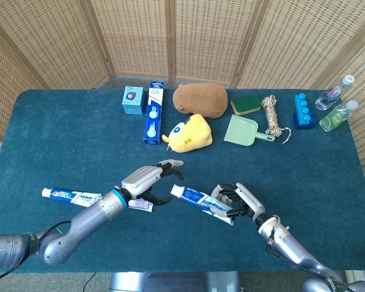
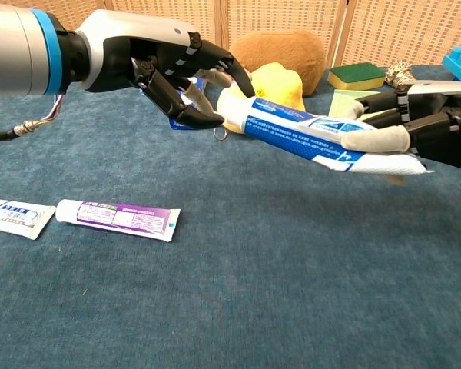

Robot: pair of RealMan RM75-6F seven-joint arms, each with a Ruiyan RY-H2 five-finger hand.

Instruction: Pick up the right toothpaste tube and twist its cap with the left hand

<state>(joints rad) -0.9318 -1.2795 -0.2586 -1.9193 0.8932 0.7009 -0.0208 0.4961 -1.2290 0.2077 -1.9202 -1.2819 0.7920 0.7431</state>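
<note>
My right hand (image 1: 238, 200) (image 2: 424, 121) grips the right toothpaste tube (image 1: 198, 199) (image 2: 311, 136), blue and white, by its crimped end. The tube is lifted off the blue table and lies nearly level, with its white cap (image 1: 174, 191) (image 2: 230, 108) pointing left. My left hand (image 1: 145, 181) (image 2: 150, 55) hovers at that cap, with its fingers (image 2: 219, 68) arched over the cap and the thumb below. They stand apart around the cap and do not plainly close on it.
A purple tube (image 2: 119, 217) and a blue-white tube (image 1: 69, 195) (image 2: 8, 216) lie on the table under my left arm. At the back are a yellow plush (image 1: 190, 134), a brown plush (image 1: 199, 99), boxes (image 1: 152, 112), a green dustpan (image 1: 243, 130), a sponge (image 1: 246, 103), rope and bottles.
</note>
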